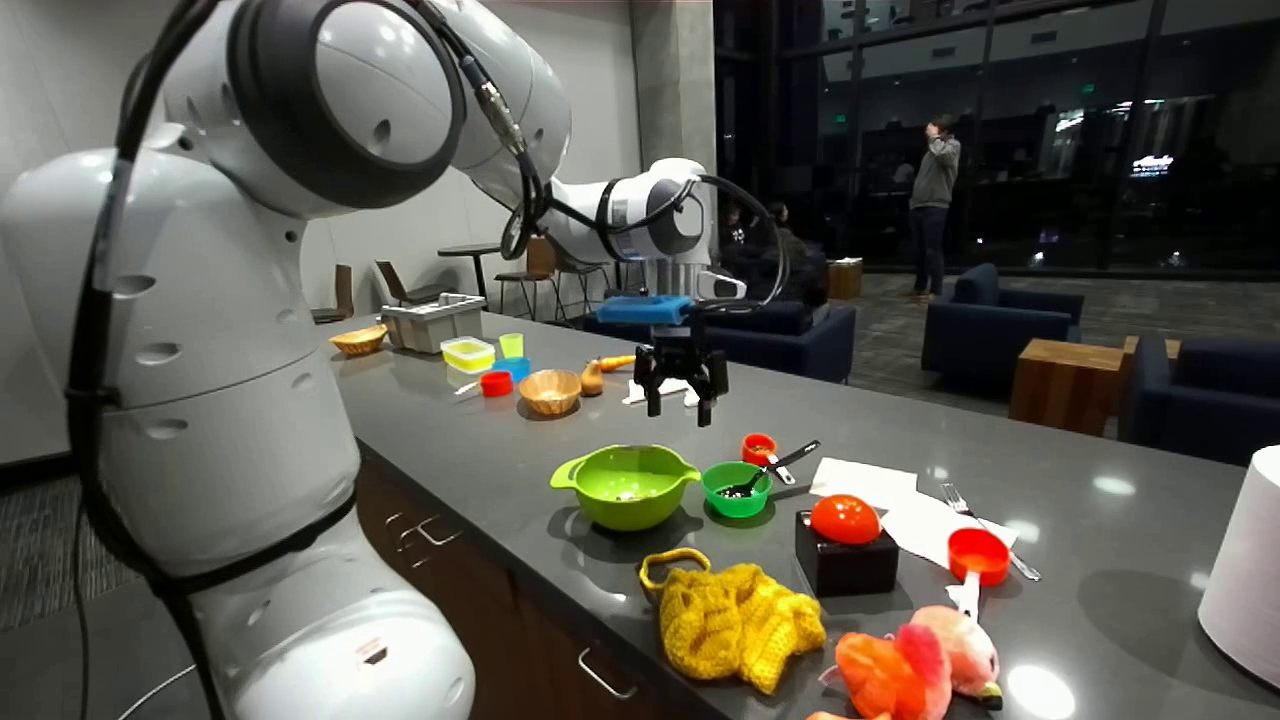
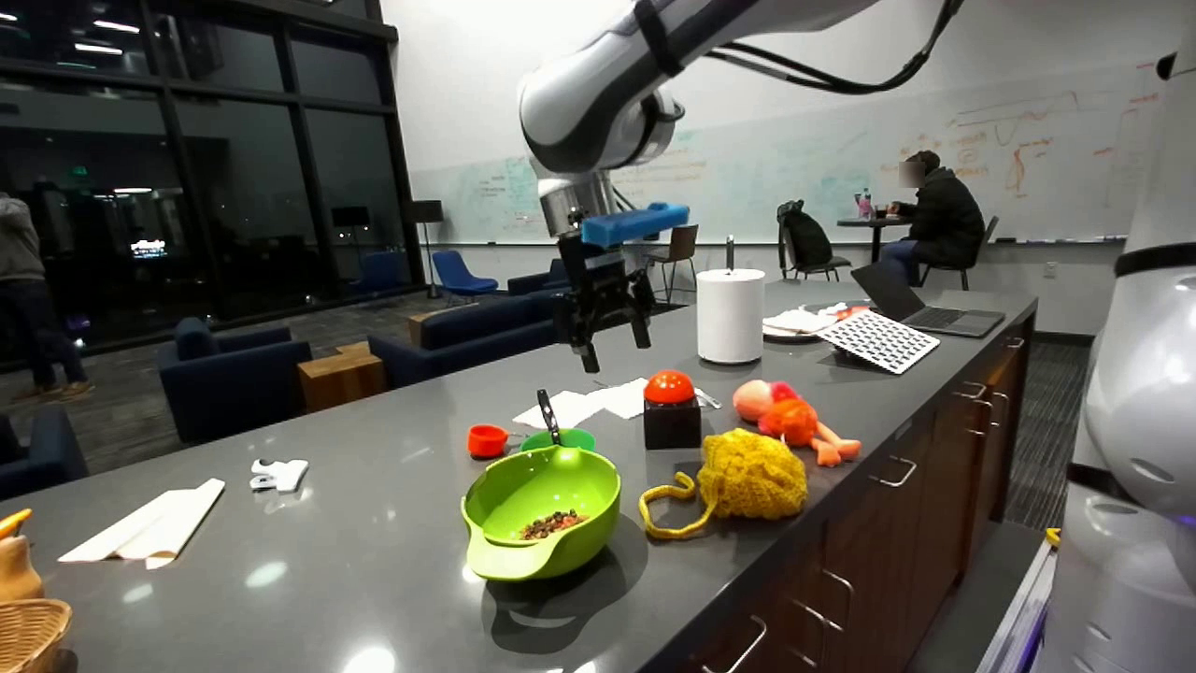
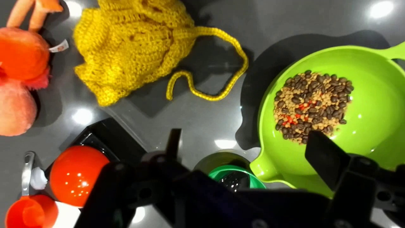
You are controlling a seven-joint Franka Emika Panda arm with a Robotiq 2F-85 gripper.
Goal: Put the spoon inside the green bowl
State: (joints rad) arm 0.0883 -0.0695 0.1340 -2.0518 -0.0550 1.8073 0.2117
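Note:
The dark spoon (image 1: 797, 455) rests with its head inside the small green bowl (image 1: 736, 506) and its handle slants up over the rim. In an exterior view the spoon's handle (image 2: 548, 417) rises from the green bowl (image 2: 577, 438), which is partly hidden behind the lime bowl. In the wrist view the spoon's head (image 3: 236, 181) shows inside the green bowl (image 3: 229, 167); the handle is hidden by the gripper. My gripper (image 1: 679, 408) is open and empty, well above the counter, apart from the spoon and bowls. Its spread fingers also show in an exterior view (image 2: 616, 349) and the wrist view (image 3: 246, 144).
The larger lime bowl (image 1: 628, 490) holds beans and grains, right beside the green bowl. A red measuring cup (image 1: 758, 447), a black box with a red dome (image 1: 846, 550), a yellow knitted pouch (image 1: 738, 620) and plush toys (image 1: 905, 665) stand near. A paper roll (image 2: 730, 318) stands farther off.

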